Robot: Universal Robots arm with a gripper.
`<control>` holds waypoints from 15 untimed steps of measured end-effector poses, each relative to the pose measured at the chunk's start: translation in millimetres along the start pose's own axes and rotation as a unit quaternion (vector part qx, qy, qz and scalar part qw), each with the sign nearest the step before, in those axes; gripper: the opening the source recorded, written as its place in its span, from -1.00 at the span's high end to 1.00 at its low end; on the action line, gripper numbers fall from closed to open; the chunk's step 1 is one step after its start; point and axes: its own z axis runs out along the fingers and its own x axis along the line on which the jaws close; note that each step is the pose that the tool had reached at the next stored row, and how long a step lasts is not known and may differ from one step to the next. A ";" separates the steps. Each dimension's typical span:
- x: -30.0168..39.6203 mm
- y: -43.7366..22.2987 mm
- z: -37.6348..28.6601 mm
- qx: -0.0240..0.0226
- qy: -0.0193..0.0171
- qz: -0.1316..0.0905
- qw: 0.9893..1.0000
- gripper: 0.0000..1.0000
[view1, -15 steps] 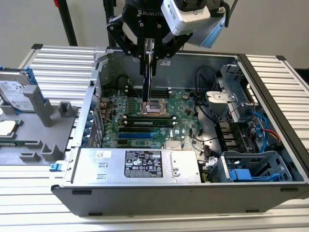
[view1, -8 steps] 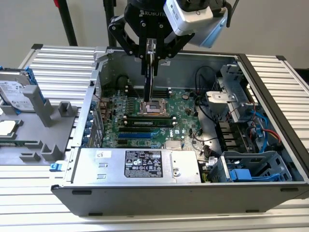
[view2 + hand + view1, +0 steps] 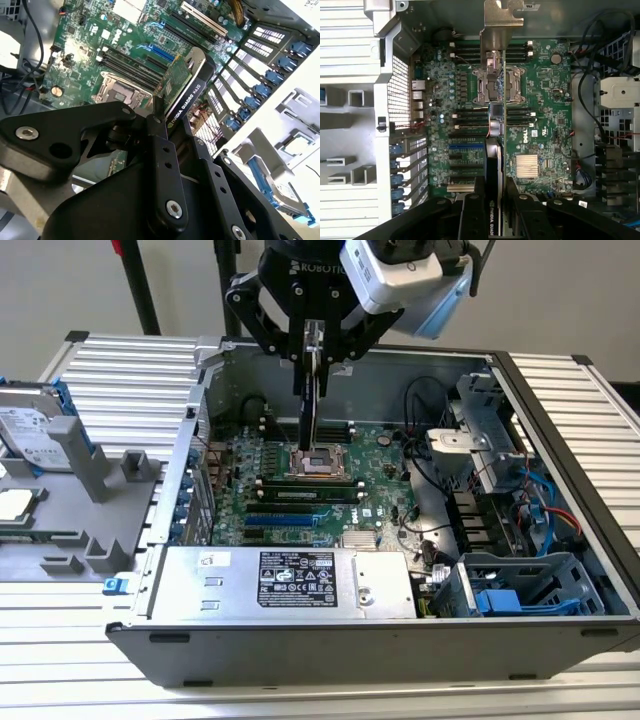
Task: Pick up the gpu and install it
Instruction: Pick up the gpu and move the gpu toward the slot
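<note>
the gripper (image 3: 314, 368) is clenched on the gpu (image 3: 311, 420), its two black fingers (image 3: 161, 150) pressing the card's flat faces near one end. the card hangs on edge, long side pointing down toward the cpu socket (image 3: 318, 462) of the motherboard (image 3: 385, 455). its silver bracket is at the end farthest from the gripper.

in the exterior view the card's lower end lines up with the socket. whether it touches the board cannot be told from there.

in the second wrist view the gpu (image 3: 186, 90) shows its green circuit face toward the socket (image 3: 120, 90) and its black shroud on the side away from it. the gripper (image 3: 172, 122) holds it up off the board.

in the first wrist view the gpu (image 3: 503, 107) is seen edge-on and crosses over the socket (image 3: 487, 85), with the gripper (image 3: 495, 202) closed around the near end.

the blue expansion slot (image 3: 280, 521) lies beside the socket, toward the power supply (image 3: 290, 580), with no card in it. all of this sits inside the open computer case (image 3: 560, 390).

outside the case, well apart from the socket toward the exterior view's left, a hard drive (image 3: 30, 425) in a blue frame rests next to a grey fixture (image 3: 100, 490).
</note>
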 end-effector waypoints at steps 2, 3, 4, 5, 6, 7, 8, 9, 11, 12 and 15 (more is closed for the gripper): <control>-1.0 0.1 0.0 0.000 0.000 0.000 1.000 1.00; -1.6 0.1 0.0 0.000 0.000 0.000 1.000 1.00; -2.4 0.1 0.0 0.000 0.000 0.000 1.000 1.00; -3.2 0.2 0.0 0.000 0.000 0.000 1.000 1.00; -4.0 0.2 0.0 0.000 0.000 0.000 1.000 1.00; -4.7 0.2 0.0 0.000 0.000 0.000 1.000 1.00; -5.4 0.2 0.1 0.000 0.000 0.000 1.000 1.00; -6.1 0.3 0.1 0.000 0.000 0.000 1.000 1.00; -7.4 0.3 0.1 0.000 0.000 0.000 1.000 1.00; -8.0 0.4 0.1 0.000 0.000 0.000 1.000 1.00; -9.4 0.4 0.1 0.000 0.000 0.000 1.000 1.00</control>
